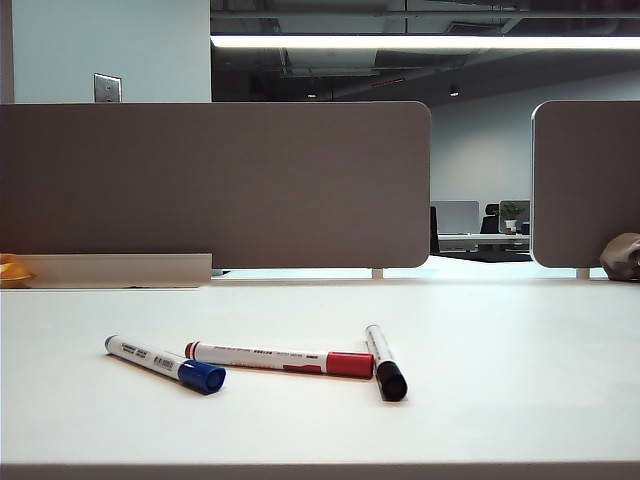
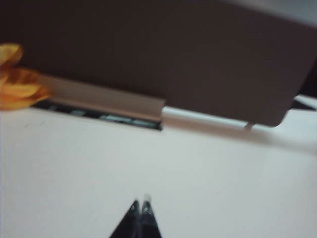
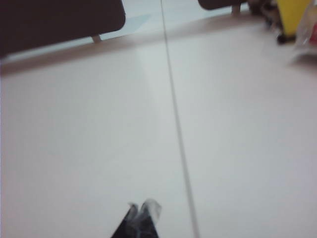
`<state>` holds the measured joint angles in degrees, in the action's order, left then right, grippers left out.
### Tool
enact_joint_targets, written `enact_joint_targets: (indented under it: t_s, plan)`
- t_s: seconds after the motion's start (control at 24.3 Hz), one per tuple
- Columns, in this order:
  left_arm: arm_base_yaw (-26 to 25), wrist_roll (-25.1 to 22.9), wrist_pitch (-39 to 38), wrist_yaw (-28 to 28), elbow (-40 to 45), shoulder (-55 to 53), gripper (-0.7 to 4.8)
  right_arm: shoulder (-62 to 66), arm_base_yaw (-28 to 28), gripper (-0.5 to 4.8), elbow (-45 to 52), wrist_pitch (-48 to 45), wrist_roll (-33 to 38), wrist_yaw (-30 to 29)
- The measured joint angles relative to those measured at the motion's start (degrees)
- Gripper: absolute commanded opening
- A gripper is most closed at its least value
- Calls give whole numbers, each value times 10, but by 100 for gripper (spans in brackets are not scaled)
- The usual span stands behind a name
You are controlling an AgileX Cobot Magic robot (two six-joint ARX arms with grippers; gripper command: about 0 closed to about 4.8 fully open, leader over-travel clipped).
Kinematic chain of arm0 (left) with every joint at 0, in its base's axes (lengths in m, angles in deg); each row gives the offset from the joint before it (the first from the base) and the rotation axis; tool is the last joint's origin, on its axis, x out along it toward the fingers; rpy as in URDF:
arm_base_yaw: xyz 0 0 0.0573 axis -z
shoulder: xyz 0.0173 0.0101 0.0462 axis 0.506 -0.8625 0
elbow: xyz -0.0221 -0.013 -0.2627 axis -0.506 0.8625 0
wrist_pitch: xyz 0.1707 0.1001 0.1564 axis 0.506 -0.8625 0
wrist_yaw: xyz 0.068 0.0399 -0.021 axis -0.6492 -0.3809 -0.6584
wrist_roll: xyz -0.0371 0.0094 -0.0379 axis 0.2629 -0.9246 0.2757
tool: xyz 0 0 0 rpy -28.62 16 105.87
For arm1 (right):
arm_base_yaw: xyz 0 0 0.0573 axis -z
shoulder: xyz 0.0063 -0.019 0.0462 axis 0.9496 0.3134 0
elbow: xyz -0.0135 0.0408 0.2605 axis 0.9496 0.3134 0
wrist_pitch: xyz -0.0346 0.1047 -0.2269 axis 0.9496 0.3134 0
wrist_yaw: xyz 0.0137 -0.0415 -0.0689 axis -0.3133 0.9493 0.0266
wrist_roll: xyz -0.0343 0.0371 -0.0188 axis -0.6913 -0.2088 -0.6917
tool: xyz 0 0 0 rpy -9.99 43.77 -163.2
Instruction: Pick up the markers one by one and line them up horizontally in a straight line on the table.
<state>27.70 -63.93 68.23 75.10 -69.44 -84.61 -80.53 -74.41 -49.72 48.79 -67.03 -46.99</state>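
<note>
On the white counter (image 1: 480, 320), near its front edge & left of centre, lie 3 whiteboard markers. Leftmost is the blue-capped marker (image 1: 165, 363), angled, cap twd the front edge, grey tail end twd the back-left. Next, the red-capped marker (image 1: 279, 359) lies almost parallel to the front edge, cap at its right end; its left tip sits just beside the blue cap, can't tell if touching. Rightmost, the black-capped marker (image 1: 385, 362) lies nearly front-to-back, cap twd the front edge; the red cap ends just beside its barrel.

Behind, grey-brown divider panels (image 1: 215, 185) stand along the back edge, w/ an orange-yellow object (image 1: 12, 270) at the far left back edge & a grey-brown lump (image 1: 622, 257) at the far right.

Neither arm shows in the exterior view. Left wrist view: left gripper (image 2: 139, 204) over bare counter, fingers closed tip to tip, holding nothing. Right wrist view: right gripper (image 3: 142, 207) also over bare counter beside a thin seam line (image 3: 176, 124), fingers closed, empty; a yellow object (image 3: 292, 15) is blurred at the far edge.
</note>
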Motion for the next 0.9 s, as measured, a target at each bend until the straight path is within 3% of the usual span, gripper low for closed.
enact_joint_targets:
  t_s: [0.08,0.25,0.37,0.45,0.58,0.74,0.9]
  plan:
    - [0,3,-14,38,-48,0,-5,1,0,-1,-27,7,73,-45]
    - [0,6,-31,94,-102,0,-5,0,0,0,-88,11,87,-130]
    - [0,9,-44,147,-136,0,-5,0,0,91,-150,35,86,-144]
    - [0,10,-46,162,-136,0,-5,0,0,102,-160,44,85,-157]
    - [0,11,-51,180,-136,-1,-5,0,0,88,-166,42,85,-199]
    - [0,12,-51,190,-136,-1,-5,0,0,-7,-166,44,85,-234]
    - [0,23,-52,220,-136,-1,-5,0,0,-7,-166,43,76,-280]
